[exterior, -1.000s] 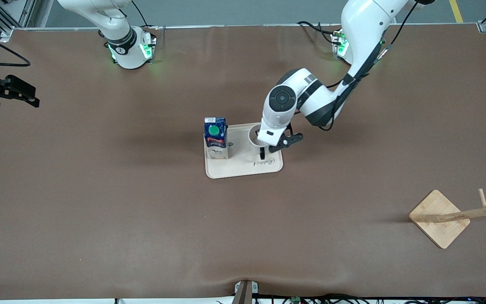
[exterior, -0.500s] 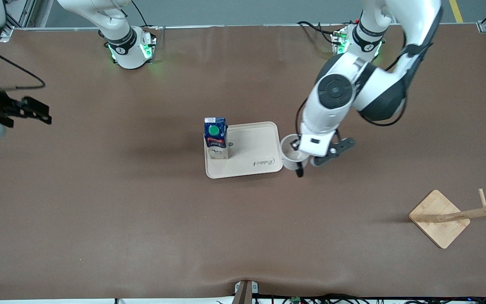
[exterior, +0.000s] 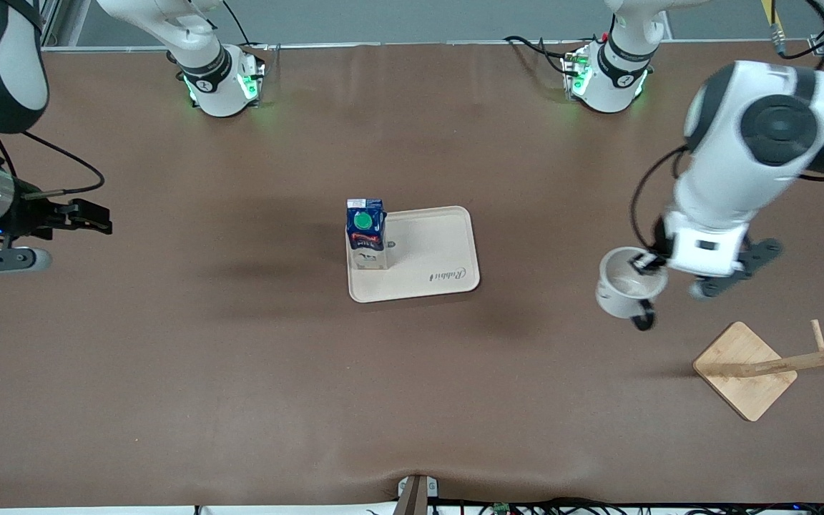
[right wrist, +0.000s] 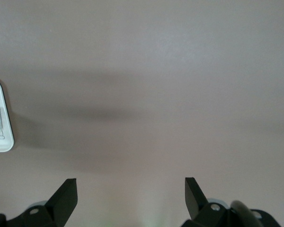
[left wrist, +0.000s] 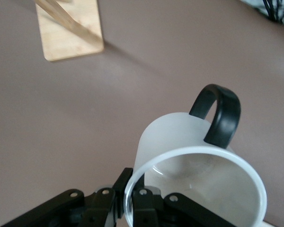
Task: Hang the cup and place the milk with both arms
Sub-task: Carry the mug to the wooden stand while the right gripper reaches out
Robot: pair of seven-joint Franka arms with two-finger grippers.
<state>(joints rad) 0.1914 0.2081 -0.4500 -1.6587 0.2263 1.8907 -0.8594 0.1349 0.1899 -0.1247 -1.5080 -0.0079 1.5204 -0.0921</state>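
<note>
The white cup (exterior: 626,290) with a black loop handle hangs in the air, gripped by its rim in my left gripper (exterior: 651,263). It is over bare table between the tray and the wooden rack (exterior: 777,366). In the left wrist view the cup (left wrist: 199,165) is low in the frame, my left gripper (left wrist: 128,201) pinches its rim, and the rack's base (left wrist: 71,28) lies ahead. The milk carton (exterior: 366,232), blue top and green cap, stands upright on the tray (exterior: 426,268). My right gripper (exterior: 94,217) is open and empty over the table at the right arm's end; it also shows in the right wrist view (right wrist: 131,194).
The rack has a square wooden base (exterior: 744,368) and a leaning post with pegs (exterior: 823,354), near the left arm's end of the table. The tray's edge shows in the right wrist view (right wrist: 2,120). Brown mat (exterior: 240,372) covers the table.
My left gripper has lifted the cup off the tray and carried it toward the rack. My right gripper has moved in from the table's edge toward the tray.
</note>
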